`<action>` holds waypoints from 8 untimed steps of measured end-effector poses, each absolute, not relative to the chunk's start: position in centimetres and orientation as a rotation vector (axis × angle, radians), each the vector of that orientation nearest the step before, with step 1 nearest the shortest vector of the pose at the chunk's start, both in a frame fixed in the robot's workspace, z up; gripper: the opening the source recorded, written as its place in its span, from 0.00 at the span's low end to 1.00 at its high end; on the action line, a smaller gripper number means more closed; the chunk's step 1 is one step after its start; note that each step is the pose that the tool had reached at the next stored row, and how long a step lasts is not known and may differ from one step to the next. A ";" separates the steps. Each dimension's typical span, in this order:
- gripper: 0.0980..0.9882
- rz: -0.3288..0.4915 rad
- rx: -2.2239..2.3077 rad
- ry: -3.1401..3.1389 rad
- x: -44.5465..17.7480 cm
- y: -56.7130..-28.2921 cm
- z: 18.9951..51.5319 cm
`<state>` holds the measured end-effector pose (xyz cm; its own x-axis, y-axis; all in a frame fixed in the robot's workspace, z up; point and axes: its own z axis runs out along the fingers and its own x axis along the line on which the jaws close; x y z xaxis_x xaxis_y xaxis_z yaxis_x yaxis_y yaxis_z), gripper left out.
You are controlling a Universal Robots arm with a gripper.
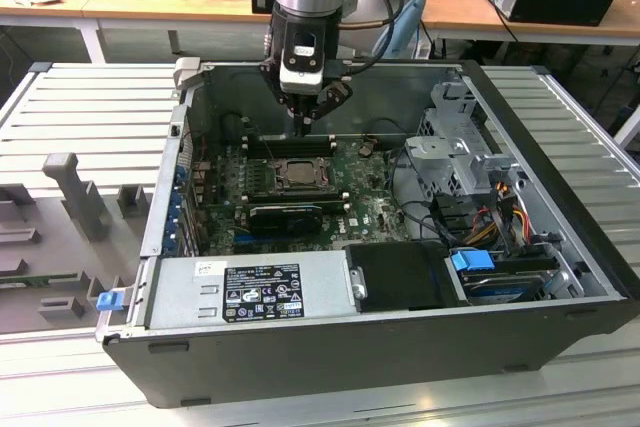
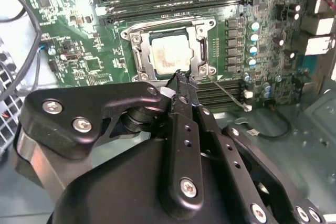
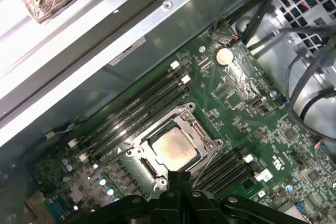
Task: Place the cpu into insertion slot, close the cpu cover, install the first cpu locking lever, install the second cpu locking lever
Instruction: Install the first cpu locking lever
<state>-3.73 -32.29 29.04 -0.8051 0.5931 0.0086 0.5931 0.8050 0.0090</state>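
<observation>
The cpu (image 3: 175,148) lies flat in the insertion slot (image 3: 137,153) on the green board; it is pale beige-silver. The silvery cpu cover (image 3: 195,126) is down around it, with the chip showing through its window. In both wrist views the gripper (image 3: 180,174) hovers just above the socket's edge, its black fingers pressed together with nothing between them. In the second wrist view the gripper (image 2: 178,75) tips sit over the cover's (image 2: 197,52) rim beside the cpu (image 2: 169,55), and a thin wire lever (image 2: 227,92) runs out from a socket corner. In the exterior view the gripper (image 1: 303,128) hangs above the socket (image 1: 297,174).
Long black memory slots (image 3: 137,109) flank the socket on both sides. The open computer case (image 1: 540,137) walls surround the board; a power supply (image 1: 250,289) sits at the front, and a drive cage with cables (image 1: 470,162) at the exterior view's right. A coin battery (image 3: 224,55) lies nearby.
</observation>
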 end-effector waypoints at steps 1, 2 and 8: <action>0.01 -0.017 -0.954 -2.988 -3.7 -32.3 29.0; 0.01 -0.017 -0.931 -2.995 -3.7 -32.3 29.0; 0.01 -0.017 -0.760 -3.042 -3.7 -32.3 29.0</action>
<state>-3.73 -32.29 29.02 -0.8826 0.4700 0.0084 0.4701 0.8826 0.0088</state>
